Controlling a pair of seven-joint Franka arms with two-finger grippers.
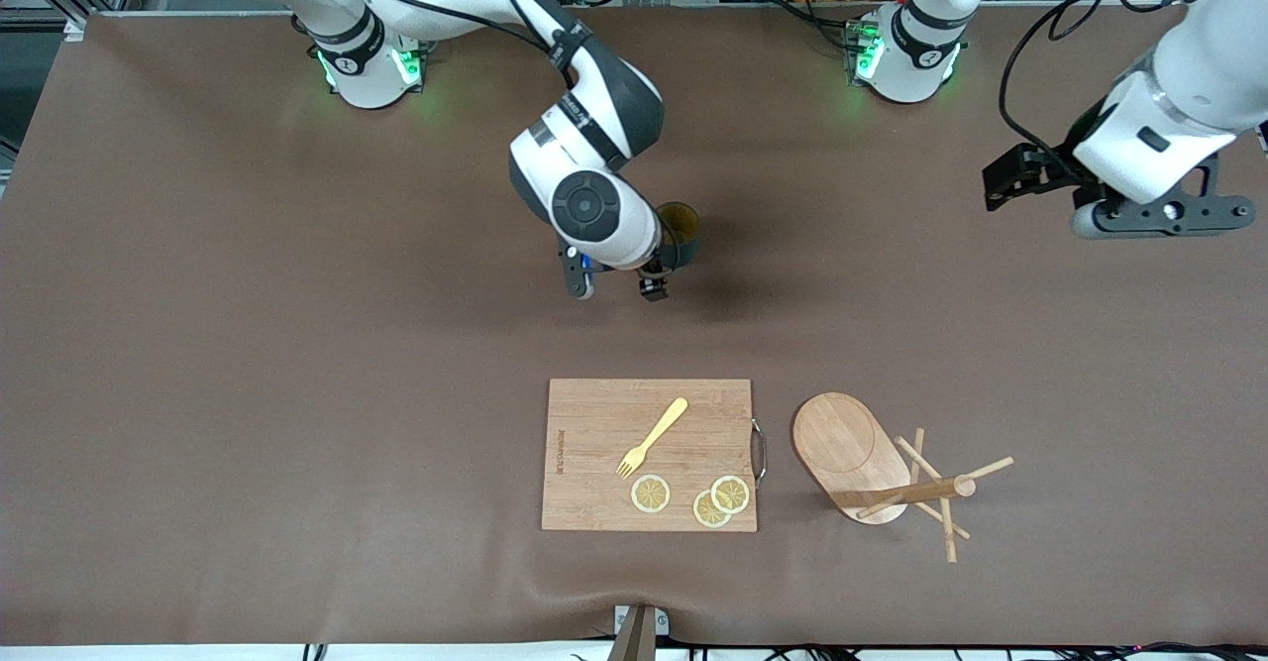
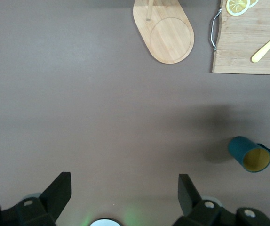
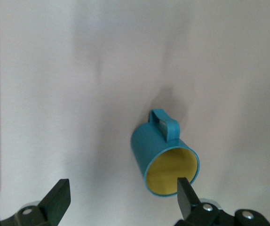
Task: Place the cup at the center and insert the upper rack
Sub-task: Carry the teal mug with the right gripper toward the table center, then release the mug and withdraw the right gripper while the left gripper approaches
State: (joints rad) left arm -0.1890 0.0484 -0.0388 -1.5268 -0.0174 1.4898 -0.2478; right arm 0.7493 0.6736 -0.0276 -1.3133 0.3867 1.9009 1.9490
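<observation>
With the cup (image 3: 165, 160) standing upright on the bare table near its middle, the right gripper (image 3: 121, 200) hangs just over it, jaws spread and holding nothing, apparently having let go. The upper rack (image 1: 872, 468) stands beside the cutting board (image 1: 649, 455), while the left gripper (image 2: 124, 193) waits open over that arm's end of the table.

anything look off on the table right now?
No: the upper rack stands upright beside the cutting board, its oval base flat on the table and its pegs above it. The cup stands upright mid-table, farther from the camera, with the open right gripper just above it.
</observation>
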